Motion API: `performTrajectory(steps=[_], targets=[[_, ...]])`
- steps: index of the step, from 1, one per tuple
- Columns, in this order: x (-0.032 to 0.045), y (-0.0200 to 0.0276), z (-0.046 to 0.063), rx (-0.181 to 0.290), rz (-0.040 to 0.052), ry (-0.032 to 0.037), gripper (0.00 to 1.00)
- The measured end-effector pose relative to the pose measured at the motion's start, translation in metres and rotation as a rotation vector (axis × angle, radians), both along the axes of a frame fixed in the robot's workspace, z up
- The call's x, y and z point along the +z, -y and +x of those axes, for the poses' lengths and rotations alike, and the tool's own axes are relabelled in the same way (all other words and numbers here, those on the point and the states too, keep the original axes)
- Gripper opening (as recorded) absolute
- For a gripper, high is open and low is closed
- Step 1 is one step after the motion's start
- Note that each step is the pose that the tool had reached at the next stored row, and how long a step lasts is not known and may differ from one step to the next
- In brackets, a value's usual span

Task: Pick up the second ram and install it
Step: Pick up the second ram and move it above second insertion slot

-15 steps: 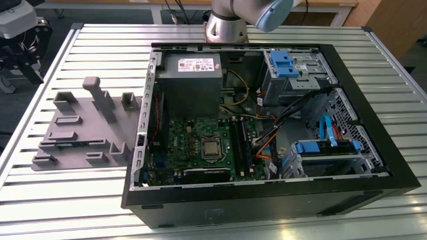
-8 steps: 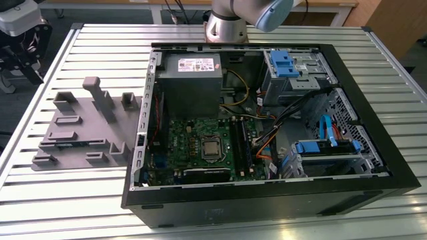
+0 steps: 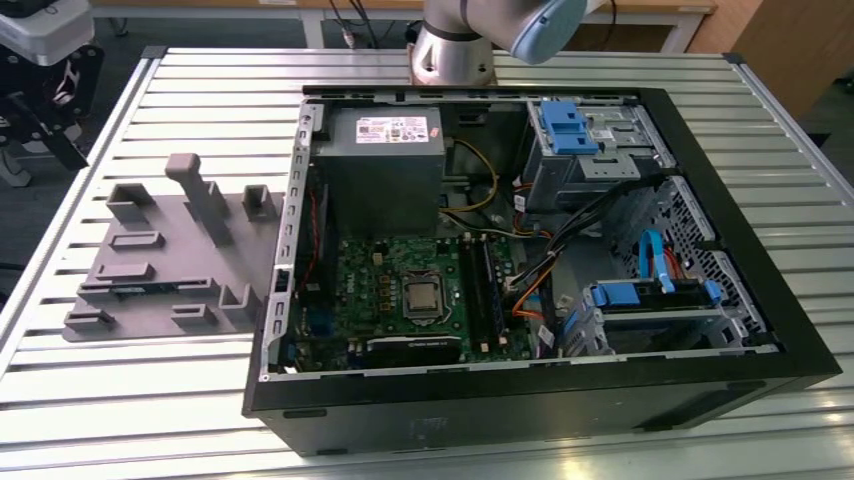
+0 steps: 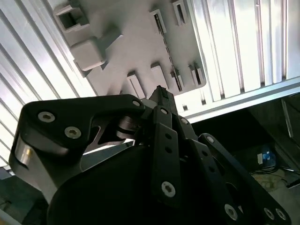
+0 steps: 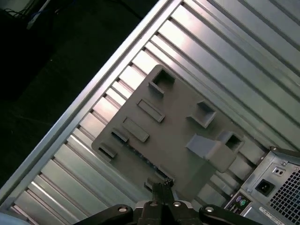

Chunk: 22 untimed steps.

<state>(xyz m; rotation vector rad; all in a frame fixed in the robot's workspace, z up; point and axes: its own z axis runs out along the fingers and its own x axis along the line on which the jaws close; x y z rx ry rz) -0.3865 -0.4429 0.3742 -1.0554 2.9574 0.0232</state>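
Observation:
A grey fixture plate (image 3: 160, 262) lies on the slatted table, to the exterior view's left of the open computer case. In its long slot stands a thin dark strip that looks like the second ram (image 3: 140, 291), seen edge-on in both wrist views (image 5: 146, 160) (image 4: 172, 72). My gripper (image 5: 162, 186) hangs well above the plate, over the end of that slot, with its fingertips (image 4: 160, 92) pressed together and nothing visible between them. The memory slots (image 3: 483, 290) sit beside the processor on the green motherboard (image 3: 387, 290).
The case (image 3: 534, 260) holds a power supply (image 3: 380, 150), cables and blue-clipped drive bays (image 3: 581, 125). A tall post (image 3: 203, 195) and small blocks rise from the plate. The table edge (image 5: 93, 93) runs close beside the plate. My white and black gripper shows at the far left of the exterior view.

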Motion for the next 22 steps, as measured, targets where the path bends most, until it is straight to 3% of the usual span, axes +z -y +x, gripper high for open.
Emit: performTrajectory(steps=[12,22], targets=[[-0.0021,0.0001,0.0000,0.177,-0.0004,0.0002,0.11],[-0.0040,0.0001,0.0000,0.352,-0.0010,0.0002,0.11]])
